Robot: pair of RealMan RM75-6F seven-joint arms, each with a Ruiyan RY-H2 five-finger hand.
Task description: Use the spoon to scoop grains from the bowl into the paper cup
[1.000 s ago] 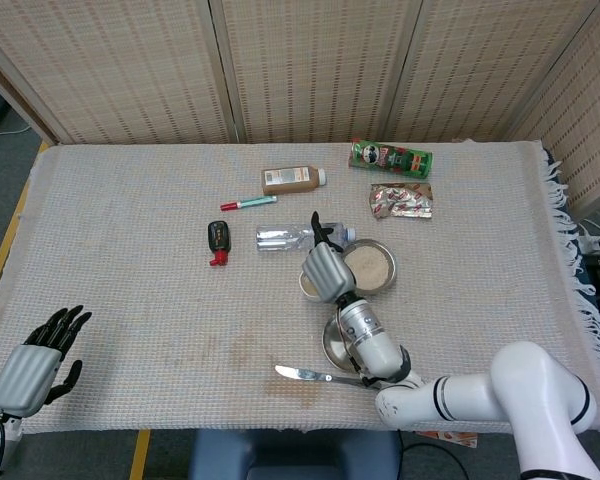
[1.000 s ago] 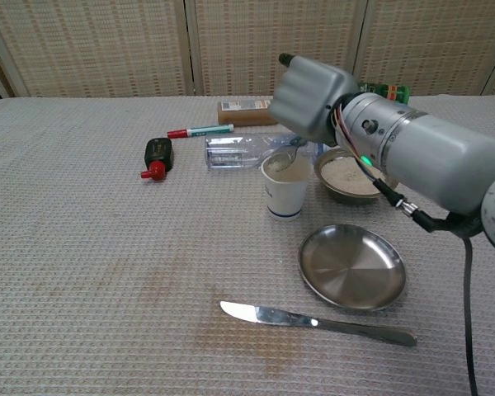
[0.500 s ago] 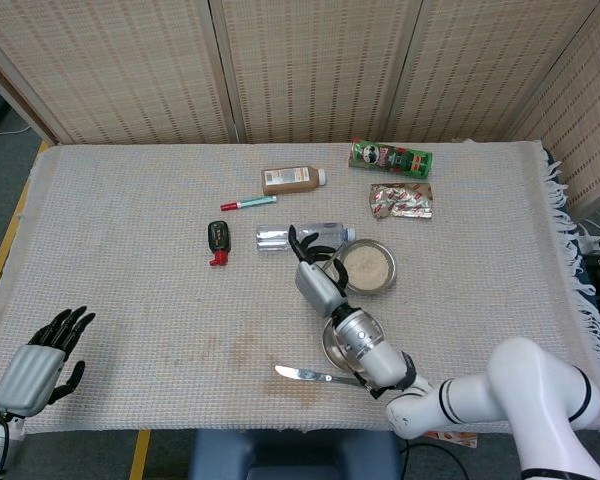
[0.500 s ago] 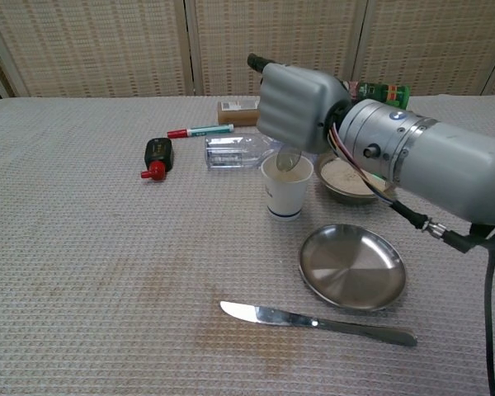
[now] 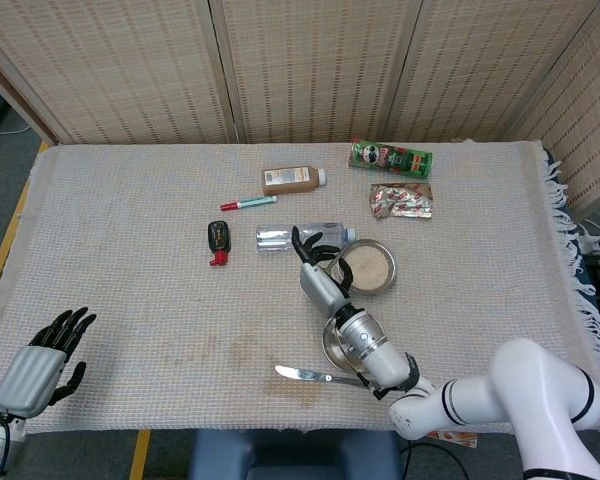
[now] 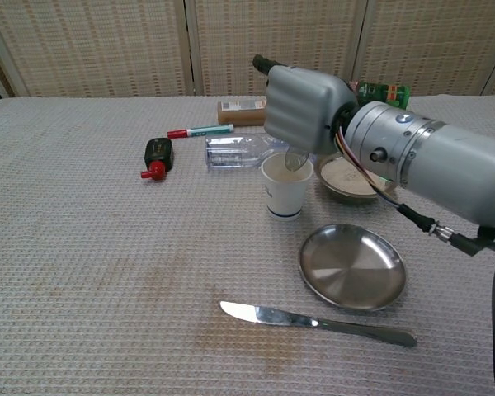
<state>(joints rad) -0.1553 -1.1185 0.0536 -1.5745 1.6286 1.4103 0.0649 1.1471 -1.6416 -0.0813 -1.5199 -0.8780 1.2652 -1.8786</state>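
The right hand (image 6: 301,111), grey with black fingertips, hangs over the white paper cup with a blue band at the bottom (image 6: 285,186). Its fingers are closed around the handle of a small shiny metal spoon (image 6: 294,158). The round end of the spoon pokes out under the hand and sits right at the mouth of the cup. You cannot see if there are grains in the spoon.

There is one cup. Just beside it, on the side nearer the right arm, is one round metal bowl full of pale grains (image 6: 346,176). In the head view the bowl (image 5: 368,267) sits just past the hand's fingers.

In front of the cup lies one flat round metal plate (image 6: 352,266). It has nothing on it. In front of the plate lies one silver table knife (image 6: 313,322), well apart from the hand.

Behind the cup lies one clear plastic bottle on its side (image 6: 235,152). Further back are one red and white marker pen (image 6: 199,130), one brown box-shaped bottle with a white cap (image 5: 293,179), one green tube can of chips (image 5: 390,157) and one crinkly snack packet (image 5: 401,200). One small black thing with a red tip (image 6: 156,156) lies away to the side.

The left hand (image 5: 40,361) is one more hand, far off at the near corner of the table. It holds nothing and its black fingers are spread apart.
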